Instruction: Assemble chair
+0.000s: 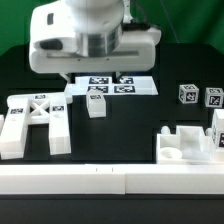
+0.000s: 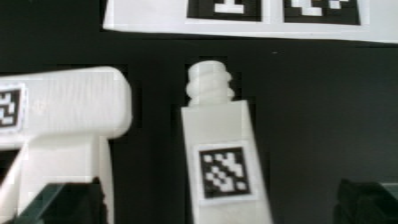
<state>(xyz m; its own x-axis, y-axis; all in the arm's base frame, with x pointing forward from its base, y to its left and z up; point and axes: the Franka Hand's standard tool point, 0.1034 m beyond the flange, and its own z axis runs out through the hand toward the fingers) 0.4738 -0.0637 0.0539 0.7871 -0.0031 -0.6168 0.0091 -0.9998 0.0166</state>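
A white chair leg (image 2: 219,140) with a ribbed peg end and a square tag lies on the black table. It also shows in the exterior view (image 1: 97,103), just in front of the marker board (image 1: 110,86). My gripper (image 2: 217,205) hangs over it, open, with one dark finger (image 2: 63,203) on each side of the leg and gaps to both. The X-braced frame (image 1: 35,120) lies at the exterior view's left, and its thick bar (image 2: 63,105) lies close beside the leg. A notched block (image 1: 185,146) sits at the front right.
Two small tagged cubes (image 1: 187,95) (image 1: 213,97) and an upright slab (image 1: 218,127) stand at the exterior view's right. A low white wall (image 1: 110,180) runs along the table's front edge. The marker board's edge (image 2: 249,15) lies beyond the leg's peg end.
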